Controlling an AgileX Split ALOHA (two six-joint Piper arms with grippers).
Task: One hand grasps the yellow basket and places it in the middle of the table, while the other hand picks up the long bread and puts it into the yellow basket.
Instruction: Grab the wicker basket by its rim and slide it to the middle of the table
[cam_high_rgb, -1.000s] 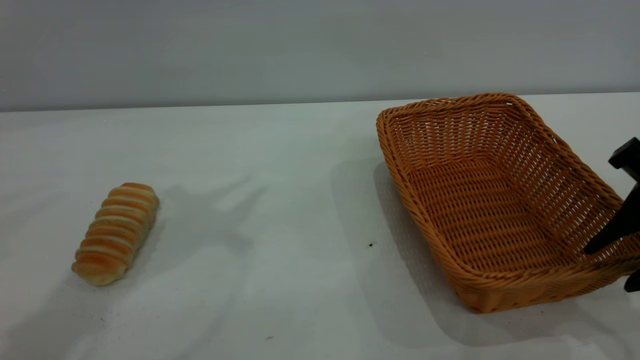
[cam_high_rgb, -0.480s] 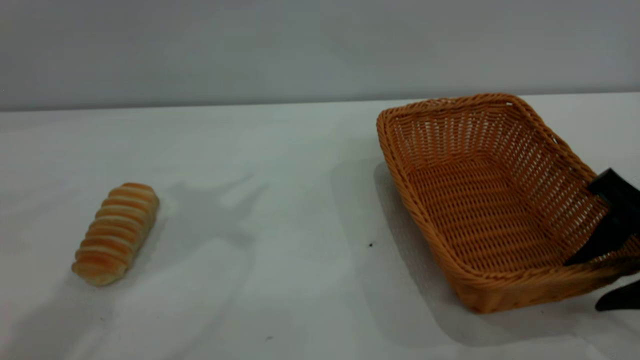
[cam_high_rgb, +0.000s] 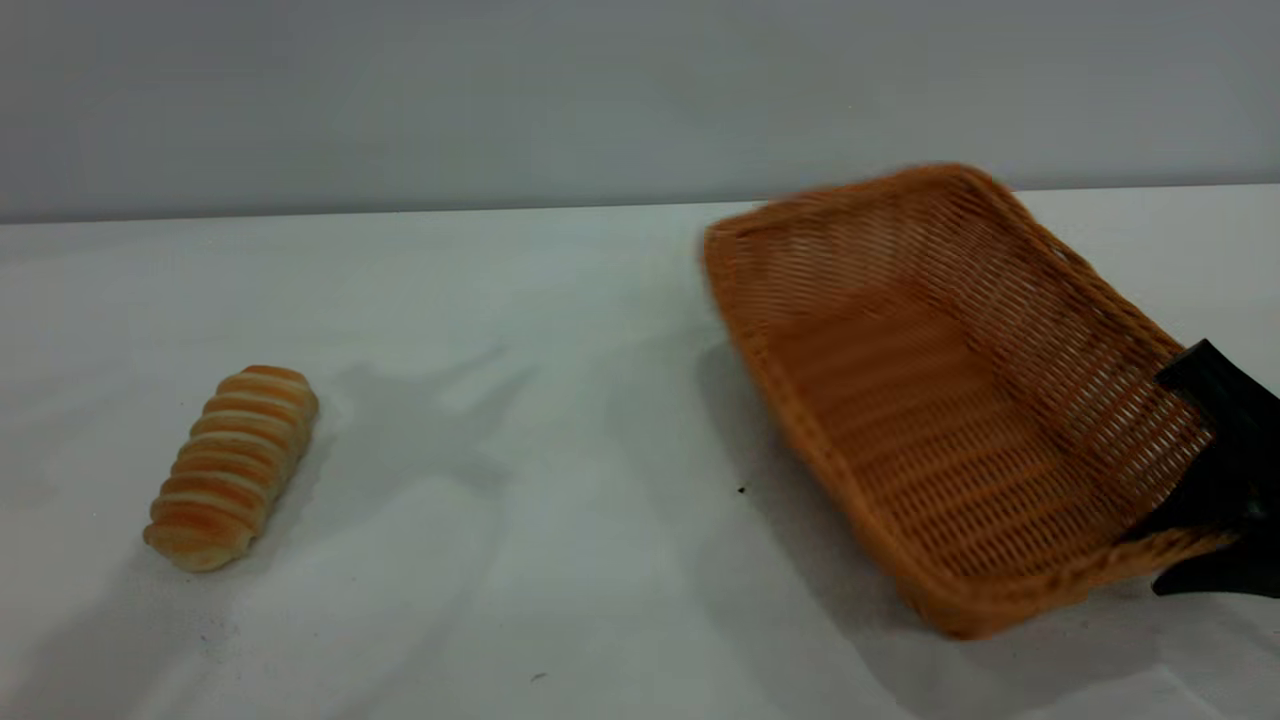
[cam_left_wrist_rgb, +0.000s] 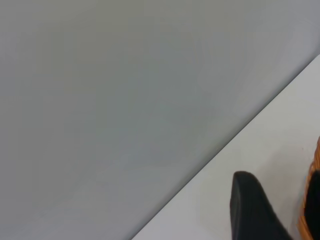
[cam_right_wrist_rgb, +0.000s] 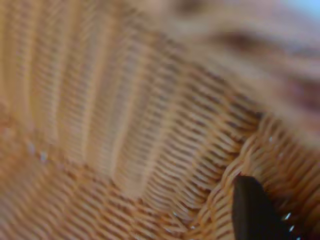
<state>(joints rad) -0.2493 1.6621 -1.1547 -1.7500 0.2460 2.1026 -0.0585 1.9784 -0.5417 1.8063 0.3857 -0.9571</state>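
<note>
A: Basket (cam_high_rgb: 930, 400) status?
B: Right side of table (cam_high_rgb: 560, 330), tipped up, near right corner pinched by right gripper (cam_high_rgb: 1190, 555), one finger inside the wall, one outside. Clamped on the rim. Not yet in the middle.

A: Bread (cam_high_rgb: 232, 465)?
B: Lying flat, near left, untouched, well apart from basket.

A: Left gripper (cam_left_wrist_rgb: 280, 210)?
B: Out of the exterior view; only dark fingers in its wrist view, beside a sliver of wicker. Cannot tell if wide or narrow.

A: Remaining?
B: Nearly everything: center basket, release, grab bread, drop in.
</note>
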